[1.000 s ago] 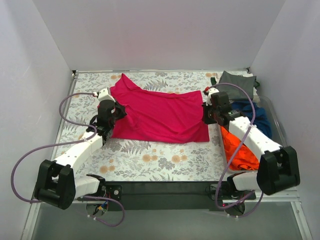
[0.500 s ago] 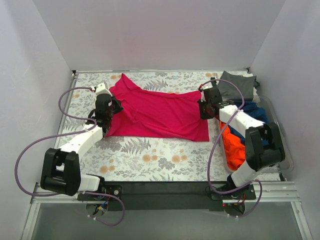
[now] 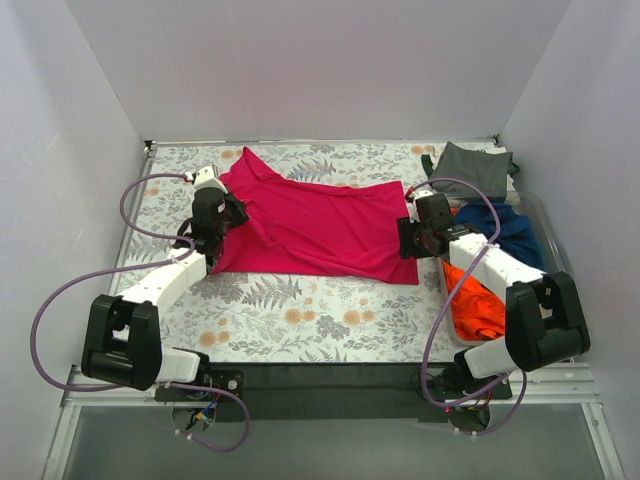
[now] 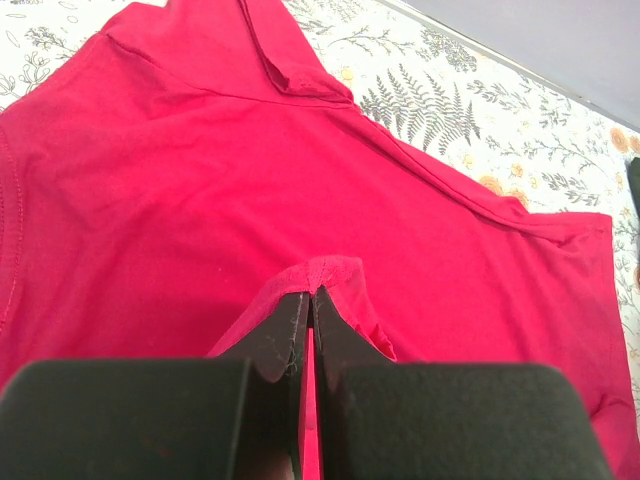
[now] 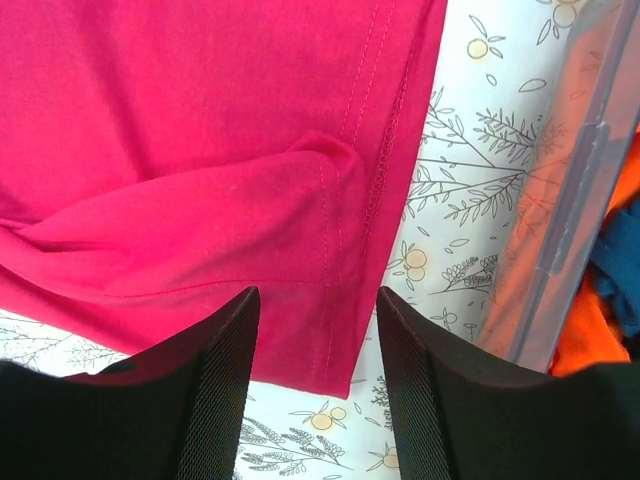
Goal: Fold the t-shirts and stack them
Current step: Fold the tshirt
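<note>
Early days here. Pink tee (image 3: 320,225) is spread flat-ish on the floral tablecloth (image 3: 300,315), lying between the two grippers, no fold in it yet.

Left gripper (image 4: 308,297): fingers together, clamped on a small pinch of pink fabric near the tee's L edge. A ridge of cloth pokes up right at the tips. The rest of the shirt runs out ahead of it.

Right gripper (image 5: 315,305): fingers apart, nothing in them, hovering over the tee's hem corner. The stitched hem runs directly below and just ahead of the tips, w/ a soft wrinkle bulging ahead of the L finger. So only one side has a grip. I'd say the R side needs to drop and close on that corner before any fold can go.

The rest: to the R of the right gripper sits the clear bin (image 5: 560,190) w/ orange tee (image 3: 475,315) and navy tee (image 3: 515,230) bunched inside, both crumpled, unfolded. Grey-green tee (image 3: 470,170) lies beyond the right gripper at the far corner. It looks flattish, can't tell if it's a proper fold. No stack that I can make out.

Score as I read it: 0 of 4 clearly folded, first shirt gripped on one side only, three more to go + the stacking.
</note>
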Tool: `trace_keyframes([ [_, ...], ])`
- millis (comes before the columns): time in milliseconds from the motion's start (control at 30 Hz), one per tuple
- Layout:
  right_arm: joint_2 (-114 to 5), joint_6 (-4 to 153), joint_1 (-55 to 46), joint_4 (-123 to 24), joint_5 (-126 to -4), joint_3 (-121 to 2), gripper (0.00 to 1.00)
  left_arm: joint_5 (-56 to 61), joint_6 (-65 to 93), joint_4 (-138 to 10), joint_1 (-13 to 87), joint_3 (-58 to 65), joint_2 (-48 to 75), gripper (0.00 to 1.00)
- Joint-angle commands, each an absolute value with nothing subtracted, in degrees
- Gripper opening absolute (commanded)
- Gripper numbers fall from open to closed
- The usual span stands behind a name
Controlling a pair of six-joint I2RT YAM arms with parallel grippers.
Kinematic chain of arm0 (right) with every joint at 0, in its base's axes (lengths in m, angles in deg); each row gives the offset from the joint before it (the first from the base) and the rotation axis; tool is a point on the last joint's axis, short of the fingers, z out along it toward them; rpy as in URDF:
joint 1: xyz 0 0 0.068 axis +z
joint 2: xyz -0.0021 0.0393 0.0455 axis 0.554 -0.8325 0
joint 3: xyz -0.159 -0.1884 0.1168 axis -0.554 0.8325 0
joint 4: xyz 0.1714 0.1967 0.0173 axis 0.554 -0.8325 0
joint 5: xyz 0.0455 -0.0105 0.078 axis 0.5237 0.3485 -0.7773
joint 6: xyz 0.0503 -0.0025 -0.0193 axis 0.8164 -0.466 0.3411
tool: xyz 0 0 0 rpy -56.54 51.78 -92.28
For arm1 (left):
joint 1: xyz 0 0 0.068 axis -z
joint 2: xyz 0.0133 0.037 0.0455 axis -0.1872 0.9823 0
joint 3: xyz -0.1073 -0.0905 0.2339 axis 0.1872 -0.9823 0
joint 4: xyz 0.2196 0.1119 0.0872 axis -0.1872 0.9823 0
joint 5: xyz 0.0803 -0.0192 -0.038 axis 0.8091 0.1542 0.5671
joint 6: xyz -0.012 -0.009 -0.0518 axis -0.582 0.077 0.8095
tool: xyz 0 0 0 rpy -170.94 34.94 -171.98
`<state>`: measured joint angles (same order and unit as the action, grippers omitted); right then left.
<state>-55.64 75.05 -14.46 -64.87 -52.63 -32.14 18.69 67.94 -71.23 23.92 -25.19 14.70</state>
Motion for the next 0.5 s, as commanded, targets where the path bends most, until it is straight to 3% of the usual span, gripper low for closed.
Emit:
trace_keyframes([
  [0, -56.1, 76.0, -14.7, -62.4, -52.4, -31.2, 0.44, 18.4, 67.5, -72.5, 23.7, -25.4, 13.0, 0.00],
  [467, -63.9, 77.5, -14.7, -59.2, -50.7, -32.6, 0.31, 19.3, 67.3, -71.9, 23.6, -26.0, 11.3, 0.00],
])
